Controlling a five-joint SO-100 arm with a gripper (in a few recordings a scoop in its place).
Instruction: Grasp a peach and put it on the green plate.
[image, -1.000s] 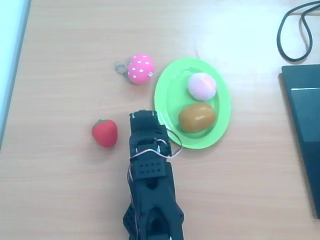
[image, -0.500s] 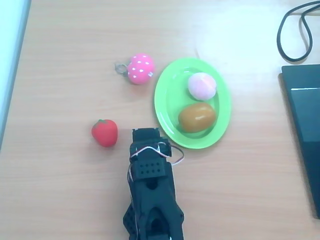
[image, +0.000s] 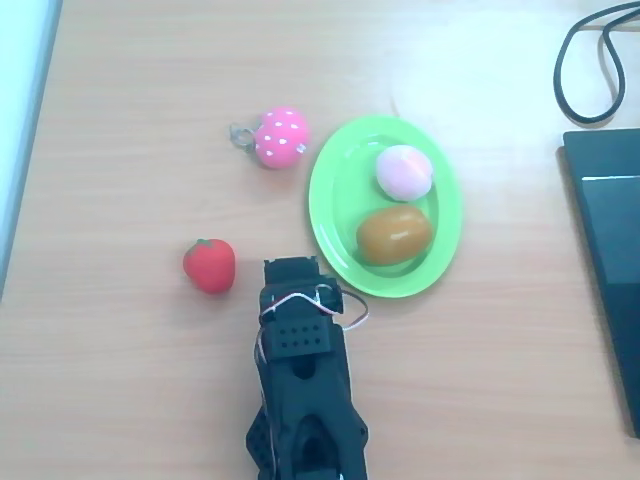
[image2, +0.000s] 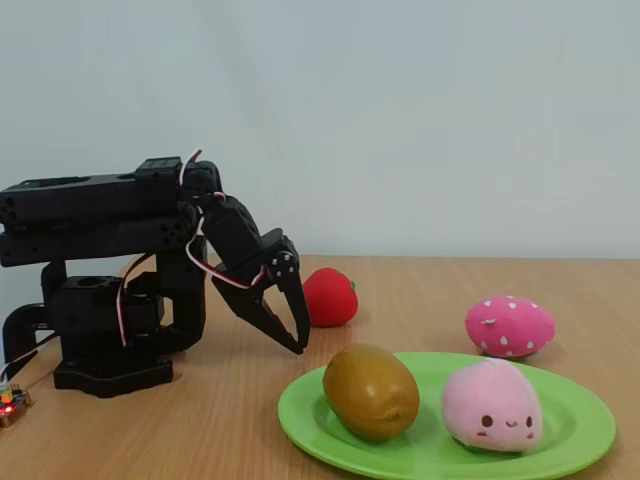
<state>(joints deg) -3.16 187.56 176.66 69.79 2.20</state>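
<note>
Overhead view shows the peach (image: 404, 172) lying on the green plate (image: 335, 190), in the far half of the plate, with a glossy orange-brown oval fruit (image: 394, 234) just beside it on the near half; whether the two touch is hard to tell. In the fixed view the peach (image2: 491, 405) sits at the right of the green plate (image2: 580, 432) and has a small face printed on it, with the oval fruit (image2: 371, 391) to its left. The black arm (image: 303, 390) reaches in from the near edge of the overhead view, and its end effector (image: 291, 267) is just off the near-left rim of the plate, apart from everything on it. In the fixed view the end effector (image2: 297, 335) points down toward the desk (image2: 230, 430), its two dark fingers drawn together to a narrow tip with nothing held between them, and its tip is down at the wood. A red strawberry (image: 209, 265) lies on the desk (image: 150, 120) to the left of the end effector in the overhead view, near but not touching. A hot-pink ball with white dots (image: 280, 137) and a small keyring lies just left of the plate's far rim. At the right edge of the overhead view are a dark flat device (image: 610, 260) and a looped black cable (image: 590, 70).
</note>
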